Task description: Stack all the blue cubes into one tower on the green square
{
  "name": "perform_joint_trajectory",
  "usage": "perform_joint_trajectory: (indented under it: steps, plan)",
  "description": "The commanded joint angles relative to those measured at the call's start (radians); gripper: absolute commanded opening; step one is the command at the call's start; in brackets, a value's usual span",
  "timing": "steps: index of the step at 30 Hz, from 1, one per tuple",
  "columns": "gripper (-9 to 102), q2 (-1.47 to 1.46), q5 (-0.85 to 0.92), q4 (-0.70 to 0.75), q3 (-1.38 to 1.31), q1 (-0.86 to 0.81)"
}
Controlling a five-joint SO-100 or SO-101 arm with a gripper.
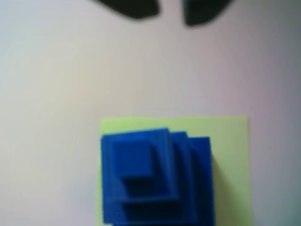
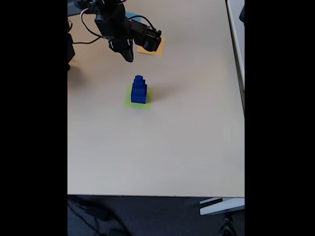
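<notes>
Retreating is the step I judge in hand: pincer [image 2: 129, 55], upper left of the fixed view, hangs released and empty, fingertips apart in the wrist view. Tower [image 2: 139, 90] of four blue cubes stands mid-frame on the green square [image 2: 128, 102], desk [image 2: 187, 137]. Best to lift clear upward, avoiding the stack.

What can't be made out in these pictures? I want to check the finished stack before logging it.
- Stepped tower of four dark blue cubes: its base is cut off by the wrist view's bottom edge, and the picture is blurred.
- Flat lime-green paper square: mostly covered by the tower in the fixed view, so centring is unclear.
- Black two-finger gripper: just the blurred fingertips enter at the wrist view's top edge.
- Flat orange paper square: partly hidden behind the arm.
</notes>
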State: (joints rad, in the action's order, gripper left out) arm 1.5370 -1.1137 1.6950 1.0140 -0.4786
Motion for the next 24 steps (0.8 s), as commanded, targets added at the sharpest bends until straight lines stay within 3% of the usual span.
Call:
perform_joint_trajectory:
  steps: [1,24]
  plan:
    - [0,0.078,-0.026,-0.025,-0.005,0.014]
    - [0,0.080,-0.052,-0.133,0.063,0.044]
